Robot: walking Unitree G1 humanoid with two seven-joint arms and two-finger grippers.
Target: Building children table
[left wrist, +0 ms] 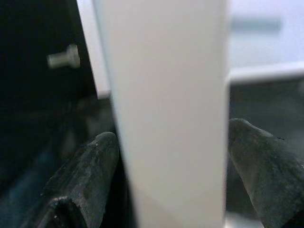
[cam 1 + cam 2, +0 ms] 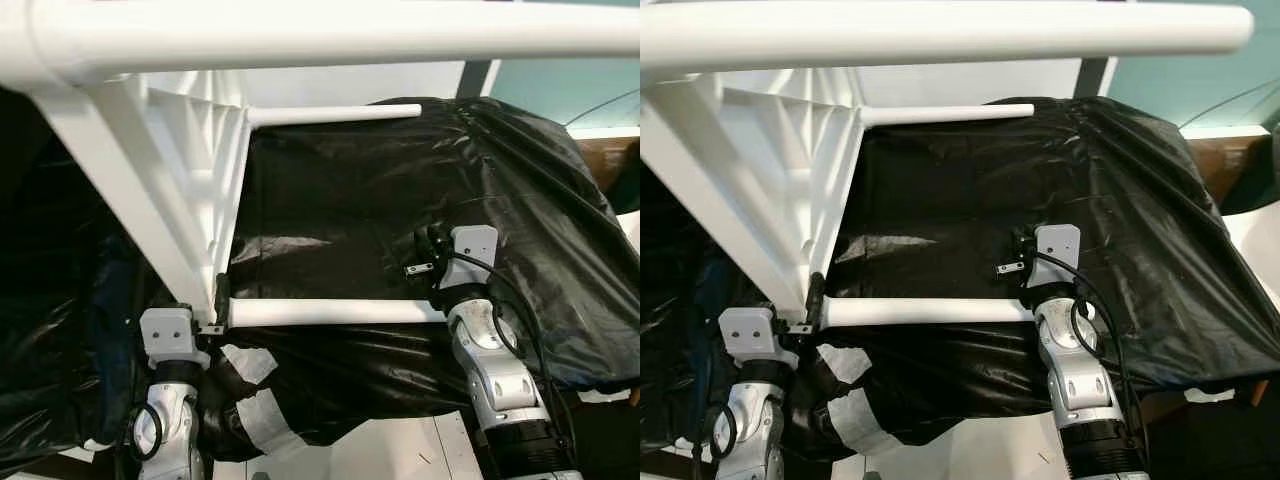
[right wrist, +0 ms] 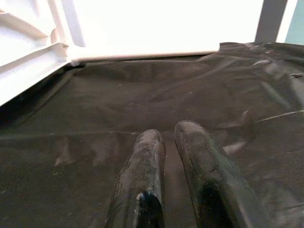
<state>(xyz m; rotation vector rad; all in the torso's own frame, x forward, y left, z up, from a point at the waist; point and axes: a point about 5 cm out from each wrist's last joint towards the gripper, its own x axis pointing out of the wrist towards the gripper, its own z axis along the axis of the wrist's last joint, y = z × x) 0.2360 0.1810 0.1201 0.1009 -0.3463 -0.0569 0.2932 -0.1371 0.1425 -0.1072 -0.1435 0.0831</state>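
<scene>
The white plastic table (image 2: pixel 190 170) lies tipped on its side on a surface draped in black plastic sheet (image 2: pixel 340 210), its legs pointing across. It looks light and stiff, but smooth and likely slippery; the round legs seem the best places to take hold. The left end effector (image 1: pixel 166 156) is clamped around the edge of the white tabletop. The right end effector (image 3: pixel 164 142) hovers a little above the sheet with fingers nearly together, holding nothing
</scene>
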